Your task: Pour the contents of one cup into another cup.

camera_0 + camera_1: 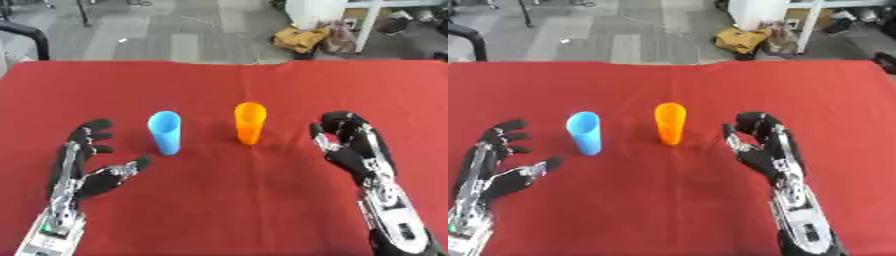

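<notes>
A blue cup [165, 132] and an orange cup [249, 122] stand upright side by side on the red tablecloth [224, 85], blue on the left. My left hand [87, 165] hovers open left of the blue cup, thumb pointing toward it, a gap between them. My right hand [353, 142] hovers right of the orange cup with fingers curled loosely inward and nothing in them, apart from the cup. What the cups hold is hidden from this angle.
The red cloth spreads wide in front of and behind the cups. Beyond the far table edge lie grey floor, a yellow bag [300, 38] and white furniture [332, 15]. A black chair arm [31, 35] shows at the far left.
</notes>
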Controlling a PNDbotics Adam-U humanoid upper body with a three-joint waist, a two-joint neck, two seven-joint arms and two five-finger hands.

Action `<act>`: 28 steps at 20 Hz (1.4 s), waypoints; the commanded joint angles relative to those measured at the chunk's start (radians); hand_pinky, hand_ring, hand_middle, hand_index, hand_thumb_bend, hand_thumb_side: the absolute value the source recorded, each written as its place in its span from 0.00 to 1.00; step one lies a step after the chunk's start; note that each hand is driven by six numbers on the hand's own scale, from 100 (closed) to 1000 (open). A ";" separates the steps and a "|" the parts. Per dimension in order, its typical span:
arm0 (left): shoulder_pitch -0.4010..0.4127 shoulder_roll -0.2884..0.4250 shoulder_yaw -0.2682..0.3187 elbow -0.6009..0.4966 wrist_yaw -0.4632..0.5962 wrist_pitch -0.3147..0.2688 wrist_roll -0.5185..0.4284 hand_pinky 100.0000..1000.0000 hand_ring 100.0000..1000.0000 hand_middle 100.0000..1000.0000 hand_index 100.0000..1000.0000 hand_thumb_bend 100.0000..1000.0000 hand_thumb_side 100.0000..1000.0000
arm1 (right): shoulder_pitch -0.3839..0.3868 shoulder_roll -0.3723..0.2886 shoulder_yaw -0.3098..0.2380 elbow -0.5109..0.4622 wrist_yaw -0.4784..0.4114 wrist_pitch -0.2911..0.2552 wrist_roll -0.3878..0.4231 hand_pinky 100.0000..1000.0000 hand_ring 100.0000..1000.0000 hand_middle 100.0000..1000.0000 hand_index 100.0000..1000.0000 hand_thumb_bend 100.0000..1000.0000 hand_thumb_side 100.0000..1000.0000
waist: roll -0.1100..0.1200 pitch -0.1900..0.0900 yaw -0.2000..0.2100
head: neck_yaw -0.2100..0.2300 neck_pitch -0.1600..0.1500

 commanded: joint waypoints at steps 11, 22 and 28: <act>-0.172 -0.025 -0.003 0.238 0.083 -0.076 0.016 0.56 0.67 0.74 0.72 0.96 0.13 | -0.022 0.007 0.006 -0.010 0.003 -0.002 0.010 0.73 0.58 0.53 0.58 0.23 0.00 | -0.009 -0.002 -0.022 | 0.018 -0.023; -0.244 -0.012 -0.012 0.299 0.104 -0.077 -0.035 0.56 0.65 0.72 0.72 0.96 0.13 | -0.026 0.013 0.012 -0.010 0.002 -0.003 0.017 0.73 0.58 0.53 0.59 0.23 0.00 | -0.008 0.006 -0.039 | 0.028 -0.028; -0.267 -0.008 -0.018 0.333 0.094 -0.065 -0.057 0.55 0.64 0.72 0.72 0.96 0.14 | -0.027 0.016 0.014 -0.010 0.002 -0.003 0.020 0.73 0.58 0.53 0.59 0.23 0.00 | -0.009 0.009 -0.046 | 0.032 -0.029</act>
